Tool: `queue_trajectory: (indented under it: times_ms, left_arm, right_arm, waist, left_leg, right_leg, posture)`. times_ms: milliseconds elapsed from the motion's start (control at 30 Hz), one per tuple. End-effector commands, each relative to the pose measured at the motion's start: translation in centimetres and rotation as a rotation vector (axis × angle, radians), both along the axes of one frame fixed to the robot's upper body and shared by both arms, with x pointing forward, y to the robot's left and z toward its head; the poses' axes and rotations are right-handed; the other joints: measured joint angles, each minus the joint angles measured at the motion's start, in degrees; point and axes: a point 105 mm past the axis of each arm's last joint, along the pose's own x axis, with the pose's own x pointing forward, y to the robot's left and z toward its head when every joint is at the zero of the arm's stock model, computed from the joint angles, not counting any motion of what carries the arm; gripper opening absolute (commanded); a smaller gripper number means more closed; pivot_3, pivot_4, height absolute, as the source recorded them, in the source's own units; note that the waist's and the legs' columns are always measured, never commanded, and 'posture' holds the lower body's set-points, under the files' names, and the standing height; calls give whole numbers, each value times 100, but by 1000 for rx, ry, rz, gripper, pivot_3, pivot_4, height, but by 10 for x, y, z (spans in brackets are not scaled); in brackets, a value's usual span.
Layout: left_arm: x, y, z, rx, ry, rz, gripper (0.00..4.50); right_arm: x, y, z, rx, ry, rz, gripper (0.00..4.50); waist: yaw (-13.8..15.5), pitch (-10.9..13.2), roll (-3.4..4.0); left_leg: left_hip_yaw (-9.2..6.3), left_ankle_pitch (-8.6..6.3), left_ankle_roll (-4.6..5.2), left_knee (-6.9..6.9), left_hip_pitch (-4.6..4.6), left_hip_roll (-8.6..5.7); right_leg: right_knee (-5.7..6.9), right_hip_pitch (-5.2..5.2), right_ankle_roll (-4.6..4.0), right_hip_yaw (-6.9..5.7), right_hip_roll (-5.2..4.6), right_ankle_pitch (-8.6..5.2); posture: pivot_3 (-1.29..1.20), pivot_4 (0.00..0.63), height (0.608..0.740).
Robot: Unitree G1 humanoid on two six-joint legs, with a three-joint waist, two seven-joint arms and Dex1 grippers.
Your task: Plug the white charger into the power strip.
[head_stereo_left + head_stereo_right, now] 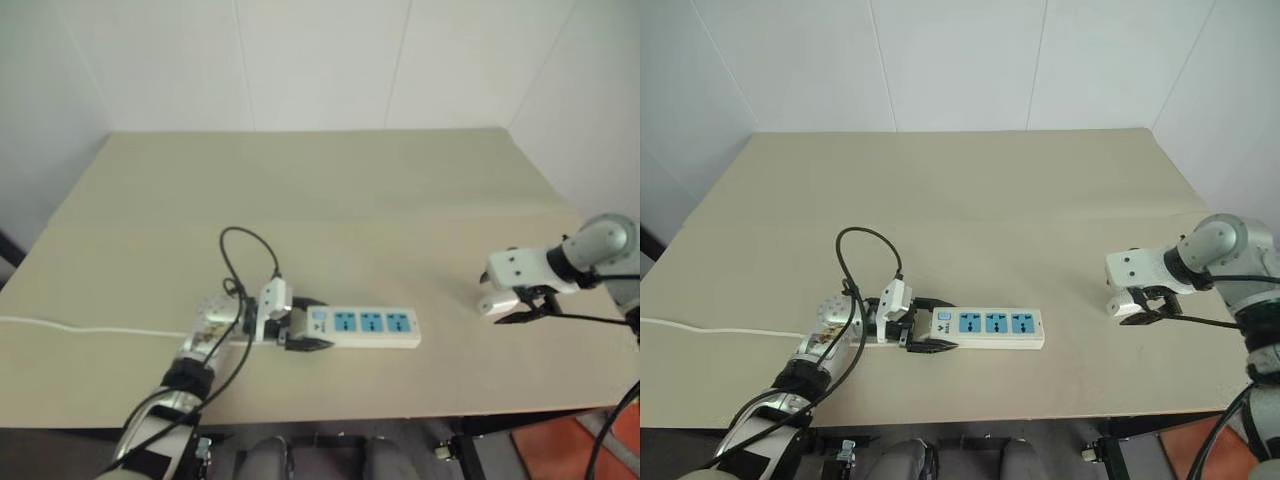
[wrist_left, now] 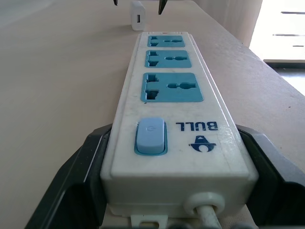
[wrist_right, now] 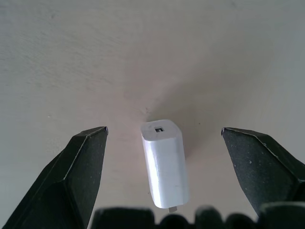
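Left, left gripper (image 1: 300, 333) clamps power strip (image 1: 372, 326) steady | right, right gripper (image 3: 164, 143) wide open, empty, straddling white charger (image 3: 164, 167) on table (image 1: 350, 200) for pickup

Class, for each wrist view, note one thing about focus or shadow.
Left wrist view: the power strip is sharp up close, while the white charger far off looks soft. Right wrist view: the charger casts a soft shadow on the table between the right gripper fingers.
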Motion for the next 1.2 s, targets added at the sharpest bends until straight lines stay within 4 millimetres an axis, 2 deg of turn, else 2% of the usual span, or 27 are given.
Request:
queue_trajectory:
  times_ms: [33,267,367,467,733,767,833,900,967,1000,1100,1133,1200]
  left_arm:
    - [-5,-2,-5,5,24,3,3292]
    - [-8,-3,-5,-11,41,7,3292]
    - [-10,-3,-5,-12,45,8,3292]
    - [-10,-1,-5,-9,48,12,3292]
    - [-11,0,-5,-7,47,20,3292]
    - [-10,1,-5,-7,46,20,3292]
    - [-10,1,-5,-5,46,19,3292]
    - [-10,1,-5,-3,48,18,3292]
    - [-10,1,-5,0,48,17,3292]
    - [-9,2,-5,1,49,17,3292]
    - [-10,2,-5,7,54,15,3292]
    - [-10,2,-6,9,57,13,3292]
    - [-11,3,-7,15,60,9,3292]
  right_arm:
    - [2,-5,2,-42,13,23,4500]
    - [-1,-10,-26,-88,101,21,4500]
    - [0,-8,-31,-80,123,16,4500]
    - [2,-7,-34,-88,126,21,3943]
    - [10,-8,-41,-135,90,37,1400]
    - [11,-7,-40,-134,83,37,1204]
    - [14,-6,-38,-129,73,36,1201]
    - [20,-2,-30,-110,16,52,1201]
    - [33,20,-9,33,-86,53,1201]
    - [40,34,4,147,-121,43,1201]
    - [53,96,70,676,-202,16,1201]
    - [48,114,91,860,-188,22,1201]
    - [30,137,113,1105,-123,52,1201]
  waist:
    - [5,0,0]
    - [-4,-1,2]
    - [-11,-1,2]
    - [-16,-2,1]
    - [-55,-10,-12]
    - [-55,-13,-17]
    - [-59,-19,-28]
    - [-61,-19,-28]
    - [-85,-19,-28]
    - [-115,-17,-26]
    - [-208,-3,-2]
    - [-208,3,9]
    - [-136,0,19]
  left_leg:
    - [0,0,0,-1,0,0]
    - [0,0,0,-1,2,-1]
    - [0,0,0,-1,9,1]
    - [-1,0,0,-1,20,1]
    - [0,2,-5,1,48,2]
    - [0,3,-6,1,50,2]
    - [0,5,-10,2,55,3]
    - [0,7,-14,4,55,3]
    - [1,9,-16,5,54,3]
    - [2,10,-17,4,54,3]
    - [6,11,-18,-1,48,10]
    - [6,11,-18,-1,42,12]
    - [-1,12,-19,-4,12,13]
  right_leg:
    - [0,1,0,0,0,0]
    - [1,1,-1,2,-1,0]
    - [0,9,-1,2,1,0]
    - [-1,21,-1,2,1,0]
    - [2,42,-7,8,1,8]
    - [1,44,-8,8,1,10]
    - [2,46,-10,8,2,15]
    - [1,46,-10,12,2,22]
    - [1,45,-12,15,2,28]
    - [2,42,-13,18,2,29]
    - [11,27,-16,31,8,32]
    - [17,19,-17,35,8,32]
    - [28,-15,-17,32,7,32]
  posture:
    - [0,150,740]
    - [0,150,740]
    - [0,150,740]
    - [0,150,740]
    - [0,150,740]
    - [0,150,740]
    - [0,150,740]
    - [0,150,740]
    - [0,150,740]
    - [0,150,740]
    - [0,150,740]
    - [0,150,740]
    - [0,150,740]
